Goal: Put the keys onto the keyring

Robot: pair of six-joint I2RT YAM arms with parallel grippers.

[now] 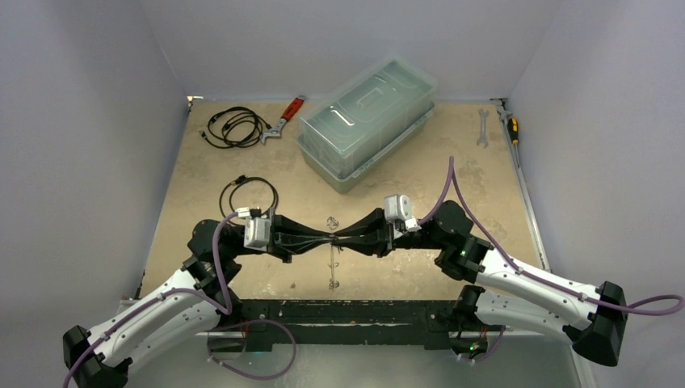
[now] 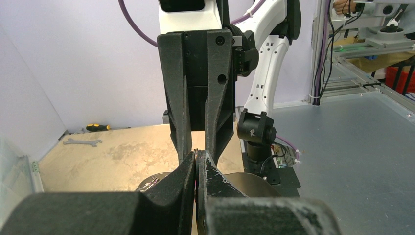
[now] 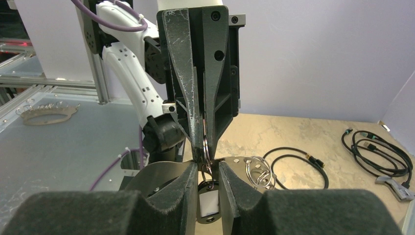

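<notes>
Two coiled black cables lie lower right; only the right wrist shows left tool [image 3: 199, 155] clamping thin silver ring [image 3: 207, 148]; right tool [image 3: 208, 169] grip unclear.

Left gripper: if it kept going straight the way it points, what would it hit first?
The right gripper. The left gripper faces it tip to tip, apparently almost touching, with a small metal ring at the left fingertips.

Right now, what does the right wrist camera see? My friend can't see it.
Two black grippers meet tip to tip: the left gripper pinches a thin metal ring above the right gripper, where a white-tagged key sits. Cables lie behind.
</notes>
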